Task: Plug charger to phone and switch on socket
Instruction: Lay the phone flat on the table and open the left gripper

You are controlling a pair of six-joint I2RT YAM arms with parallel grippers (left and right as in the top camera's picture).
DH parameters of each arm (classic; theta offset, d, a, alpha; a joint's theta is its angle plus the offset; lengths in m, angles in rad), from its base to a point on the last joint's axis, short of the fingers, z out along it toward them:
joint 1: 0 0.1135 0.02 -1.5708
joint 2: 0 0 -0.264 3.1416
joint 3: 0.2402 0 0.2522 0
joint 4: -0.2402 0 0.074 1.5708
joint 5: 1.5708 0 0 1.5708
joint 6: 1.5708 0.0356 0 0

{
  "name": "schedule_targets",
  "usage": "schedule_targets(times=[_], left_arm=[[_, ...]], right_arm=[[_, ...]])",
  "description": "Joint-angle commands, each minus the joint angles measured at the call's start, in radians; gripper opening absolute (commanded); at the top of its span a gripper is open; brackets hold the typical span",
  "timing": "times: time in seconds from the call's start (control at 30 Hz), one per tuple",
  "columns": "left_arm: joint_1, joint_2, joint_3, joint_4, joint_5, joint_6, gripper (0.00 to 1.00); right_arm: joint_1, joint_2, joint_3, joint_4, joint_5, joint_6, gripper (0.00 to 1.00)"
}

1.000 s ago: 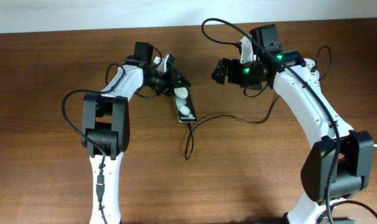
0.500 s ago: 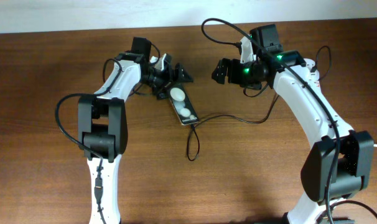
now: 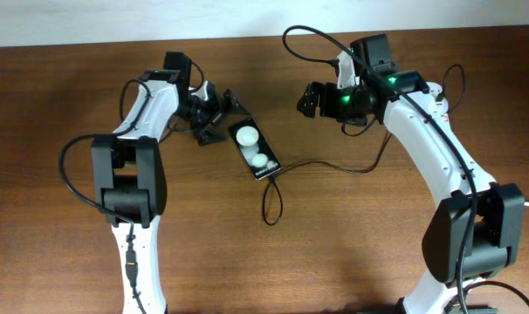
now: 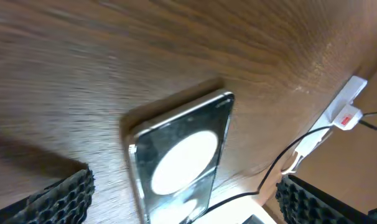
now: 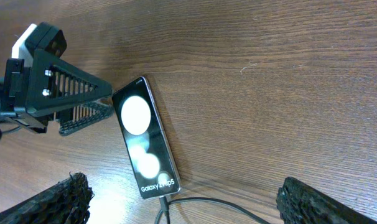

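The black phone (image 3: 254, 150) lies flat on the wooden table with two white glare spots on its screen; it also shows in the right wrist view (image 5: 144, 137) and the left wrist view (image 4: 179, 155). The thin black charger (image 3: 270, 199) meets the phone's lower end (image 5: 165, 204), loops, then runs right. My left gripper (image 3: 218, 116) stands open just left of the phone's upper end, holding nothing. My right gripper (image 3: 309, 98) hangs open above the table to the phone's right. The white socket (image 4: 345, 107) with a red mark lies far off in the left wrist view.
The back edge of the table (image 3: 247, 39) runs behind both arms. The charger cable (image 3: 352, 167) trails under the right arm. The right arm's own black cables (image 3: 312, 39) arch above it.
My left gripper has opened, let go of the phone's upper end and drawn back to the left. The phone now lies free, slightly turned. The right arm has not moved.
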Motion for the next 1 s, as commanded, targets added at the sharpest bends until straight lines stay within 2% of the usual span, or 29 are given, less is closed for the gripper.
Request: schedule_targets(times=[0.0,0.17,0.23,0.33,0.47,0.53,0.63,0.77,0.97], left_arm=[[0.051,0.081,-0.051,-0.043,-0.244,0.005,0.99],[0.112,0.081,-0.046,-0.096,-0.252,0.005,0.99],[0.117,0.07,-0.011,-0.159,-0.335,0.006,0.99],[0.111,-0.026,0.046,-0.209,-0.337,0.114,0.99],[0.006,-0.153,0.046,-0.252,-0.326,0.153,0.99],[-0.028,-0.157,0.046,-0.31,-0.34,0.153,0.99],[-0.077,-0.157,0.046,-0.299,-0.367,0.151,0.99],[-0.093,-0.157,0.046,-0.26,-0.367,0.057,0.99],[-0.196,-0.157,0.046,-0.175,-0.424,-0.041,0.99]], right_arm=[[-0.001,-0.03,0.02,0.0,0.005,-0.007,0.99],[-0.001,-0.03,0.02,0.0,0.005,-0.007,0.99],[-0.001,-0.03,0.02,0.0,0.005,-0.008,0.99],[-0.001,-0.03,0.02,0.001,0.006,-0.007,0.99],[-0.001,-0.03,0.02,0.0,0.006,-0.007,0.99],[-0.001,-0.03,0.02,0.0,0.005,-0.007,0.99],[-0.001,-0.03,0.02,0.0,0.005,-0.007,0.99],[-0.001,-0.03,0.02,0.0,0.005,-0.007,0.99],[-0.001,-0.03,0.02,-0.004,0.005,-0.008,0.99]])
